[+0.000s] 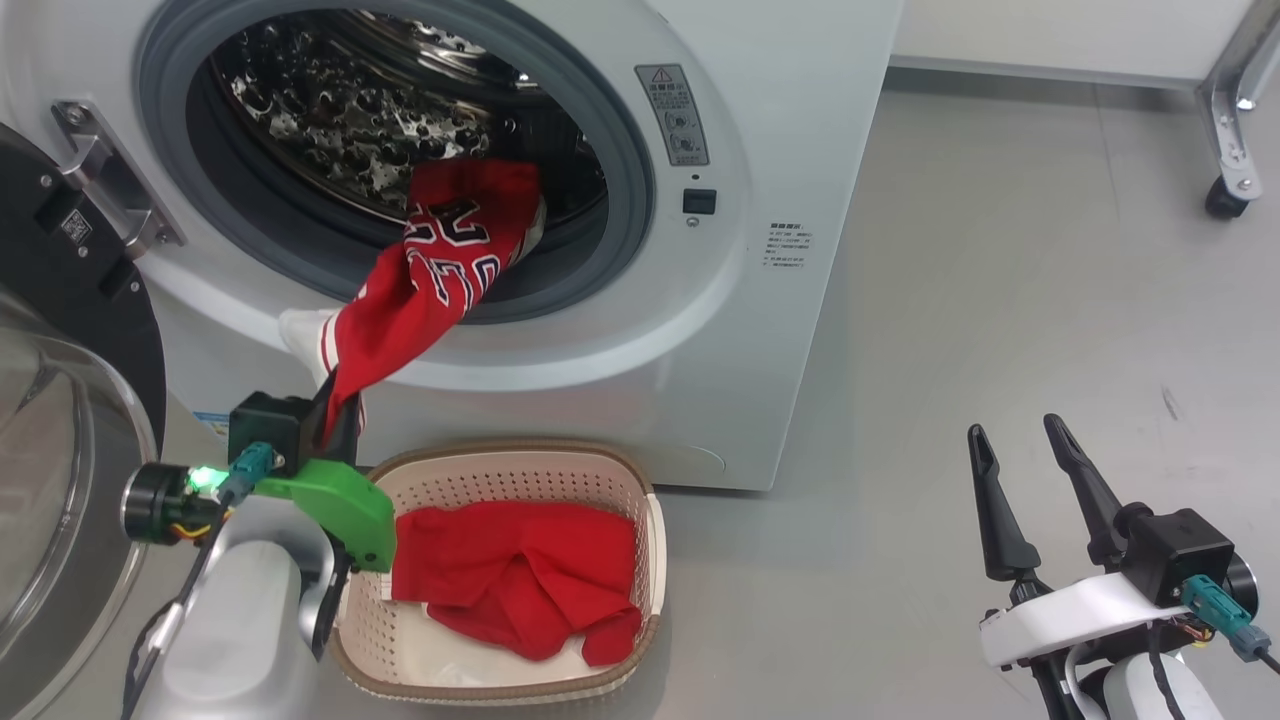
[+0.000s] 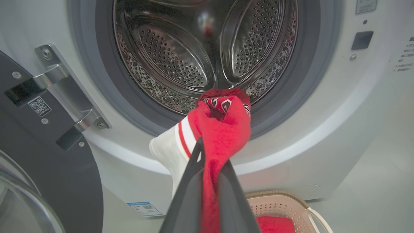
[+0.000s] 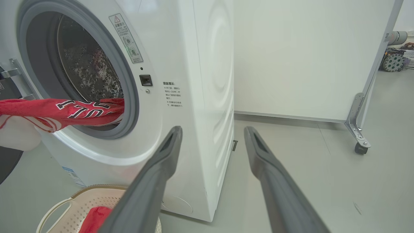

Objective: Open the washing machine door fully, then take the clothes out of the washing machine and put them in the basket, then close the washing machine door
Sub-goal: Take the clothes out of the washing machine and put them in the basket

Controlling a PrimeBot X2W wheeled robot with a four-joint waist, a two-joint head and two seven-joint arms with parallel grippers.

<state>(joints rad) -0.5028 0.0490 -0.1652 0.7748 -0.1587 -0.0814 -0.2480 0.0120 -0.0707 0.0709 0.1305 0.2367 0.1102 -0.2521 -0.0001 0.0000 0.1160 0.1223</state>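
Note:
The washing machine [image 1: 780, 120] stands with its door [image 1: 60, 400] swung wide to the left. A red-and-white jersey [image 1: 430, 280] stretches out of the drum [image 1: 350, 110] over the gasket, and my left gripper [image 1: 335, 415] is shut on its lower end, just above the basket's left rim. In the left wrist view the jersey [image 2: 223, 129] is pinched between the dark fingers [image 2: 190, 187]. A plain red garment [image 1: 520, 580] lies in the cream basket [image 1: 650, 520] on the floor before the machine. My right gripper [image 1: 1020, 470] stands open at the lower right, holding nothing.
A white partition on a wheeled metal leg [image 1: 1225, 195] stands at the back right. Grey floor [image 1: 1000, 330] lies open to the right of the machine. The open door's glass bowl [image 1: 40, 480] bulges close to my left arm.

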